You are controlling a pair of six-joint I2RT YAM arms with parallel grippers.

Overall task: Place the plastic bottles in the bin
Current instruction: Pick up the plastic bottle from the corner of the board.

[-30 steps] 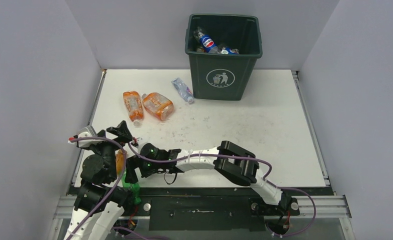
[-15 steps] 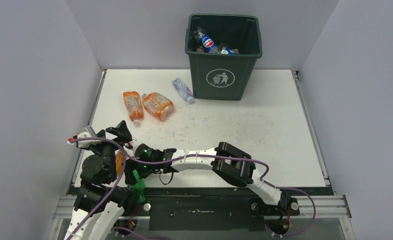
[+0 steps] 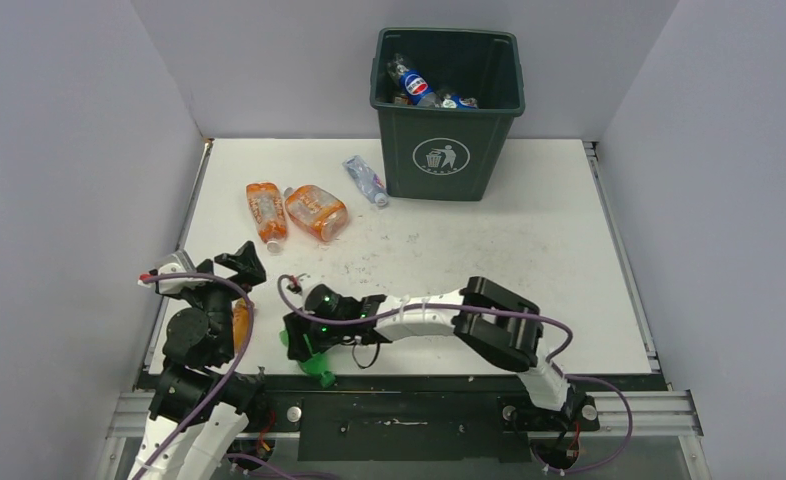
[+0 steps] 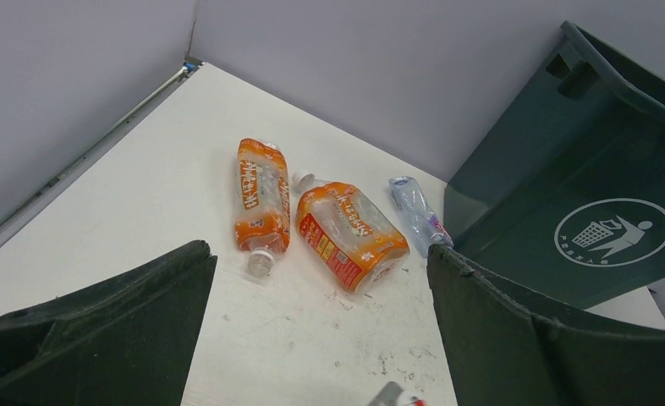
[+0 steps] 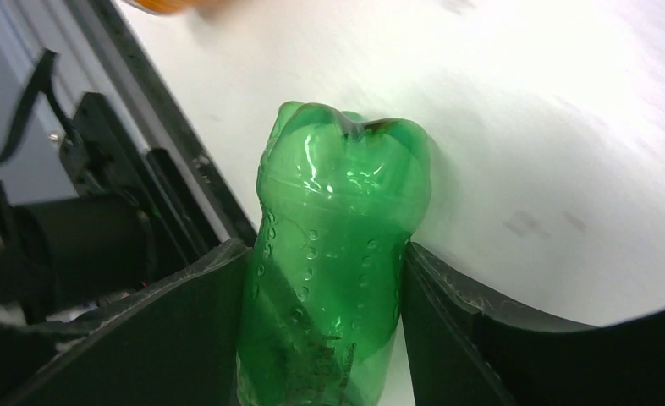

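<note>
The right gripper (image 3: pixel 307 345), low and left of centre in the top view, grips a green bottle (image 5: pixel 337 220) at the table's (image 3: pixel 489 260) near edge, with a finger pressed against each side. The left gripper (image 4: pixel 321 254), at lower left, stands wide open and holds nothing. The left orange bottle (image 3: pixel 266 212) and right orange bottle (image 3: pixel 316 211) lie side by side left of centre. A clear bottle (image 3: pixel 365 180) lies just beside the bin (image 3: pixel 447 155), which stands at top centre. A blue-label bottle (image 3: pixel 415 85) lies inside the bin with others.
</note>
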